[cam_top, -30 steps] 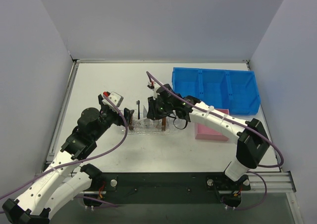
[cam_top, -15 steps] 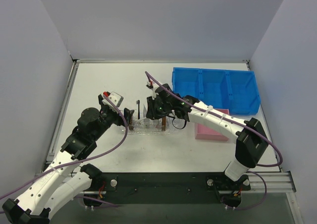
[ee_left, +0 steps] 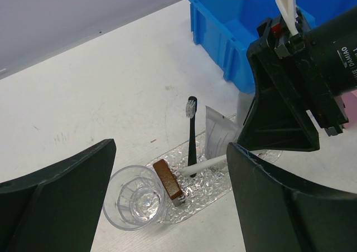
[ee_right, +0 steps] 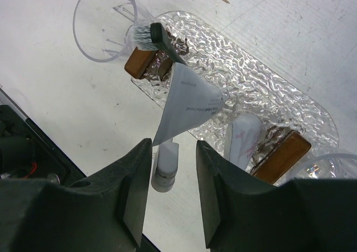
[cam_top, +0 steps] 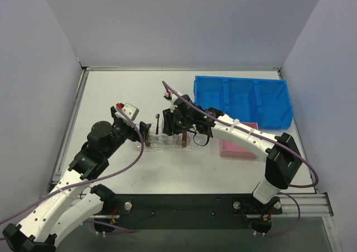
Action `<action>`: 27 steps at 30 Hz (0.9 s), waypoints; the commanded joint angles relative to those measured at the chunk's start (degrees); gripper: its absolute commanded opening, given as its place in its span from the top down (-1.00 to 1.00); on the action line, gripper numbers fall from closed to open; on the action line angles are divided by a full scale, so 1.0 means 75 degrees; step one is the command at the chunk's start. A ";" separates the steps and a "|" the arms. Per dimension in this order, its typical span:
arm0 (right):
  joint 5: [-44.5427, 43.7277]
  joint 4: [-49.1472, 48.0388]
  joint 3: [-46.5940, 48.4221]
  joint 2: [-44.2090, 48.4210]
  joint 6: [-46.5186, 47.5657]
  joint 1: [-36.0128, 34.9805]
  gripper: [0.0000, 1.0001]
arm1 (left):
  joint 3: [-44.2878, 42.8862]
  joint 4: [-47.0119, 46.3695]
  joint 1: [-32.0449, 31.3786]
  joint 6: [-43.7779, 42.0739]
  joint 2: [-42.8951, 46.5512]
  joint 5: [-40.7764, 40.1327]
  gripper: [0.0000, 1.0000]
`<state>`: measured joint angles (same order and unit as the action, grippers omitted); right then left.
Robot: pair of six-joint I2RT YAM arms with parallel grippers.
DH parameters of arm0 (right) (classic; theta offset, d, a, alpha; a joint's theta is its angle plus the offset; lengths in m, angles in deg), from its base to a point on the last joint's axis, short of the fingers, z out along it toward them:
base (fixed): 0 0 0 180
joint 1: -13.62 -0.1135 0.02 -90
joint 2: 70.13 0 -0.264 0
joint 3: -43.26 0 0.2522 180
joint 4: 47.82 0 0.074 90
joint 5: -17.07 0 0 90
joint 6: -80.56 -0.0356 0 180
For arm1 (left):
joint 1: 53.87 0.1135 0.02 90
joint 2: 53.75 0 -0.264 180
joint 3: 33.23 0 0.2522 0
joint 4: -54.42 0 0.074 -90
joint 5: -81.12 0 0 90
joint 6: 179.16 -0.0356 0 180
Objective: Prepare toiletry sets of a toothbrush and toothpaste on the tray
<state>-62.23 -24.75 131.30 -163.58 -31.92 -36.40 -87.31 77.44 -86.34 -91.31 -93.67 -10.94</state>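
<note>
Roughly mid-way across the white tabletop (cam_top: pixel 122 90): the flat, clear, textured plastic oval tray (ee_right: pixel 262 90), long axis left to right in the top view. Probably light and slick; better left in place. Just beside its left end, the left pincer (ee_left: pixel 172 146), spread wide and empty, with a clear round plastic cup (ee_left: pixel 134 204) in view between its fingers. Over the tray's middle, the right pincer (ee_right: pixel 173 146), parted wider than the white cap between its fingers, daylight on one side, so apparently not clamping. Next, the pencil-thin black toothbrush (ee_left: pixel 192 140): stiff, light, apt to roll; best pinched mid-handle, across the shaft. Stands upright in the tray, bristle head pointing up. Smallest, the silvery-white wedge-shaped toothpaste tube (ee_right: pixel 189 98): soft, slippery, easily dented; best taken gently near the firmer cap end. Points its broad crimped end up, narrow end down at the tray.
</note>
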 commanded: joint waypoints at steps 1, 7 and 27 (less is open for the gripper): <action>-0.0161 0.0049 0.0291 0.0015 0.0091 -0.0081 0.31 | -0.0027 -0.0262 0.0040 -0.0053 0.0085 0.0111 -0.83; -0.0161 0.0049 0.0291 0.0120 0.0126 -0.0116 0.14 | -0.0015 -0.0250 0.0040 -0.0065 0.0085 0.0100 -0.83; -0.0360 0.0061 0.0244 0.0542 0.0267 -0.0233 -0.08 | -0.0015 -0.0250 0.0040 -0.0076 0.0085 0.0076 -0.83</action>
<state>-63.61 -24.67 131.30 -162.35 -30.76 -37.54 -87.31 77.44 -86.34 -91.36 -93.56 -10.94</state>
